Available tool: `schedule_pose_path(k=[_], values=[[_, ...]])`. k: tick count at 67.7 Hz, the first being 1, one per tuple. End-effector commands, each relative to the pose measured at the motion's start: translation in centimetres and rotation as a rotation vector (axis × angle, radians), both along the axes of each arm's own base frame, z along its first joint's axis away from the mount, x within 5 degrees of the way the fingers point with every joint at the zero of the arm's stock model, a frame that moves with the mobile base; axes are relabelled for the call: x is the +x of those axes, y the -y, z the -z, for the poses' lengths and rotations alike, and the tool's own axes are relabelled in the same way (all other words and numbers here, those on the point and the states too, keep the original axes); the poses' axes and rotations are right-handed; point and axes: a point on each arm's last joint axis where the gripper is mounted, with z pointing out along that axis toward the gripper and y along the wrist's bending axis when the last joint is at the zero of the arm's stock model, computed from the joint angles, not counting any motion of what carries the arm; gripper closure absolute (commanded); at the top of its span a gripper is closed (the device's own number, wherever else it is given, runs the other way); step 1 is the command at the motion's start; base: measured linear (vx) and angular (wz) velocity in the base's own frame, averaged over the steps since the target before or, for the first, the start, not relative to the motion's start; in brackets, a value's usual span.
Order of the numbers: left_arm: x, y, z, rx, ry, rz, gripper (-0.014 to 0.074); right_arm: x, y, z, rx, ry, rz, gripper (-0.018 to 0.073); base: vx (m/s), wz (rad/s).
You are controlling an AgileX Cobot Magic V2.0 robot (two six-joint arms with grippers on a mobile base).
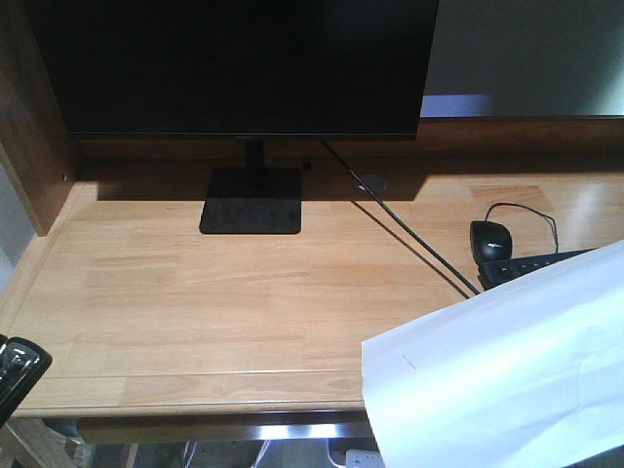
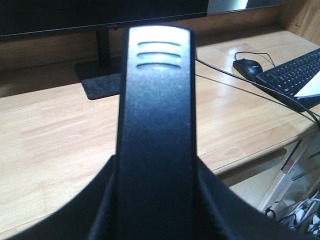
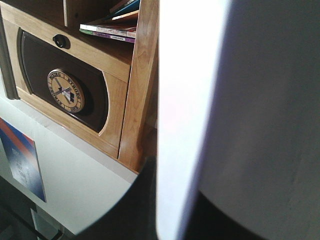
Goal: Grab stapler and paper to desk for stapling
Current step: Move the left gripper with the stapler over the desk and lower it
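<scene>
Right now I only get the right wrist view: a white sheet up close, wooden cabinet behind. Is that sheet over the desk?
Observer: Yes. In the front view the paper hangs over the front right corner of the desk, overlapping part of the keyboard.
Operator: And the stapler?
Observer: The left wrist view shows the stapler lying lengthwise in the left gripper, pointing toward the monitor.
Operator: Anything near the sheet?
Observer: A black mouse sits on the desk just behind the paper's top edge.

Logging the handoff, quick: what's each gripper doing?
Left gripper: closed on the stapler.
Right gripper: closed on the paper.
</scene>
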Motion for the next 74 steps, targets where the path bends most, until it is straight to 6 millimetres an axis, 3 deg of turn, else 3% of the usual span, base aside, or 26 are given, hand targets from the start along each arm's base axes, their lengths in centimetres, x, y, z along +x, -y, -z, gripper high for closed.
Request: schedule_pose_path(k=[1,32,44,58,74], values=[[0.2,0.0,-1.9,-0.076,0.119,-0.009,0.0603,-0.2,-0.1,-1.4,0.012,0.080,-0.010,0.0564,0.00,0.00],[0.4,0.0,-2.5,-0.103,0.177,-0.019,0.0603,-0.2,-0.1,-1.4,0.012,0.080,-0.010,0.0564,0.00,0.00],[1.4,0.5,-3.0,-0.112,0.173,-0.023,0.0603,-0.2,-0.1,-1.4,0.012,0.080,-0.010,0.0564,0.00,0.00],[4.8,1.8,-5.1,0.008,0.130,0.003,0.0603,-0.2,-0.1,-1.4,0.012,0.080,-0.010,0.0564,0.00,0.00],[10.8,4.4,-6.1,0.164,-0.016,0.057,0.0603,-0.2,-0.1,-1.4,0.012,0.080,-0.010,0.0564,0.00,0.00]])
